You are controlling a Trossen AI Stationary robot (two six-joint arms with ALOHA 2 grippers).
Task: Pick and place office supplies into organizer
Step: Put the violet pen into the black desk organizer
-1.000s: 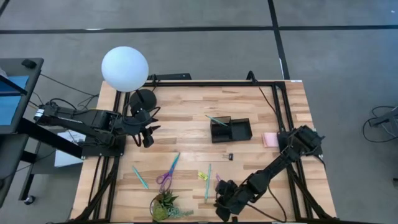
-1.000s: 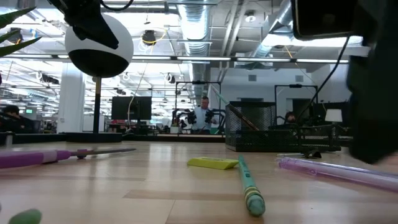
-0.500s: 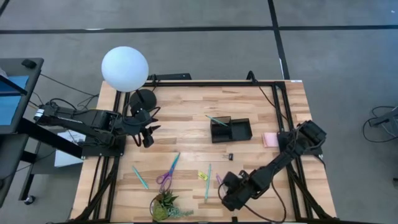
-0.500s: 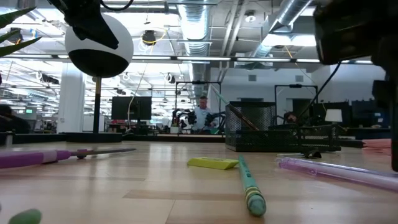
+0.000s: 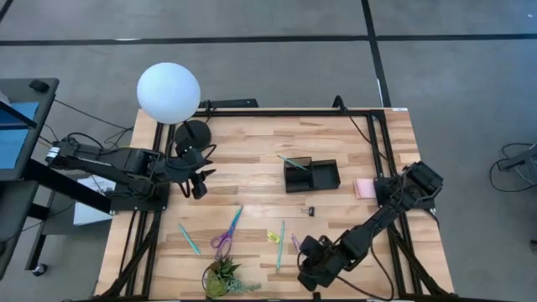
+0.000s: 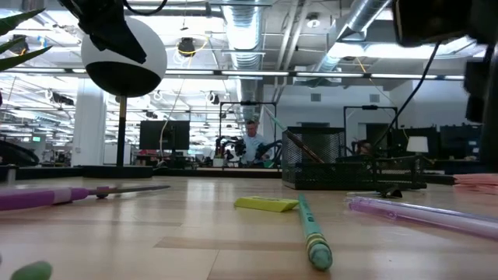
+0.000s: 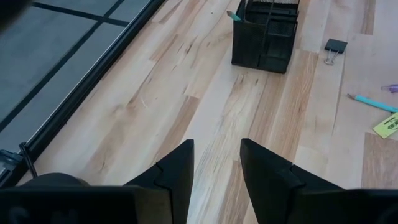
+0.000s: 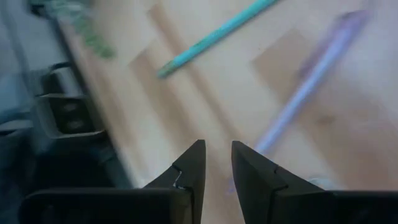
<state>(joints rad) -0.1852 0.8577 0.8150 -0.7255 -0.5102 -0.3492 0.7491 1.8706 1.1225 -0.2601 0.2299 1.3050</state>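
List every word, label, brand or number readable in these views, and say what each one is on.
None can be read.
Yellow piece: dark print on it, too small and blurred to read.
Teal pen: faint marks near its end, unreadable.
Organizer, pink sticky-note pad, scissors and binder clip: no lettering shows.
Screens in the room behind the table, seen in the low view: nothing legible.

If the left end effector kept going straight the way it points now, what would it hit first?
Bare table lies ahead of the left end effector, then the organizer. That looks like the first thing in line, though depth is hard to judge.
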